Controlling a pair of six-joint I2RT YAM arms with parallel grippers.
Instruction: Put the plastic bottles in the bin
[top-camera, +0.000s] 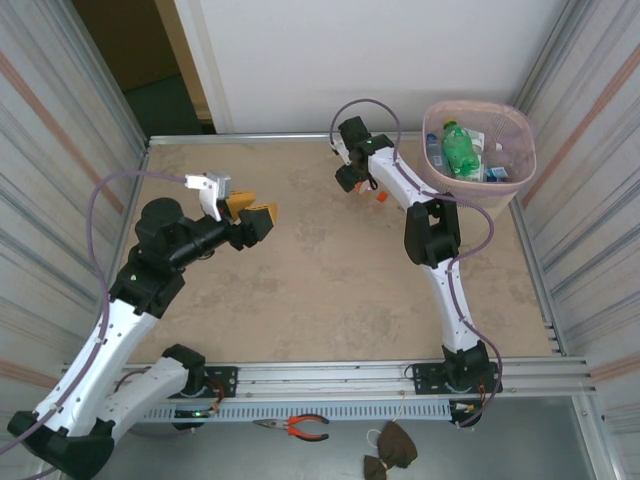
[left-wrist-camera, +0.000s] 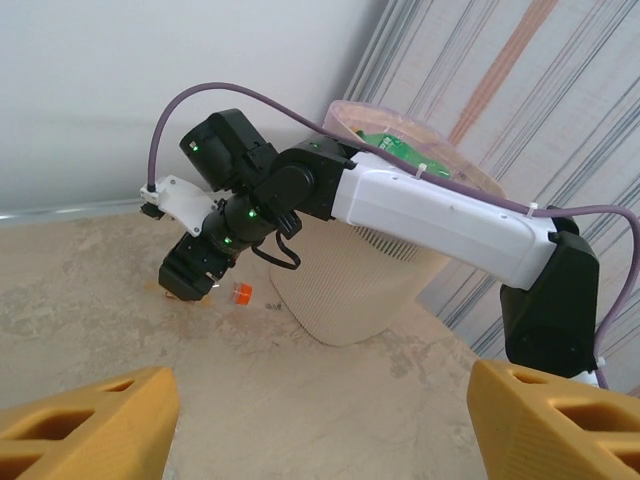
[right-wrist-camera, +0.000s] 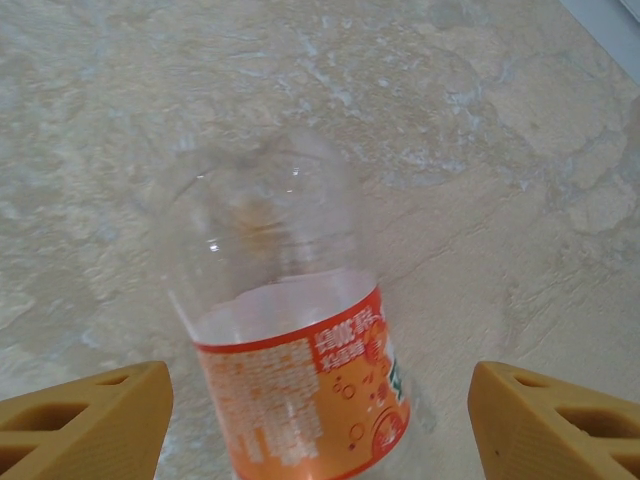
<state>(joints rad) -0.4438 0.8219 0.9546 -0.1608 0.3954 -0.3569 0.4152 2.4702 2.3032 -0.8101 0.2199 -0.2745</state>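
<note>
Right tool (right-wrist-camera: 320, 400): jaws spread wide, one tan finger (right-wrist-camera: 90, 410) at each lower corner of the wrist view, gripping nothing. Between them lies a clear plastic bottle (right-wrist-camera: 290, 380) with an orange label, a gap of bare surface (right-wrist-camera: 500, 200) showing on either side of it, so that neither finger touches it; its clear end points toward the camera and looks blurred. From above, this tool hangs low over the far part of the surface, just left of the bin (top-camera: 520, 150), with a small orange piece (top-camera: 381, 195) on the surface just beside it. The bin, pale pink-beige and tapered, stands in the far right corner, and holds a green bottle (top-camera: 460, 150) and some blue-labelled bottles (top-camera: 497, 172). Left tool (top-camera: 255, 212): jaws likewise open and empty, held above the left half of the surface, well apart from the bin and facing the right arm (left-wrist-camera: 440, 215). Red-handled pliers (top-camera: 300, 427) lie in front of the arm bases.
</note>
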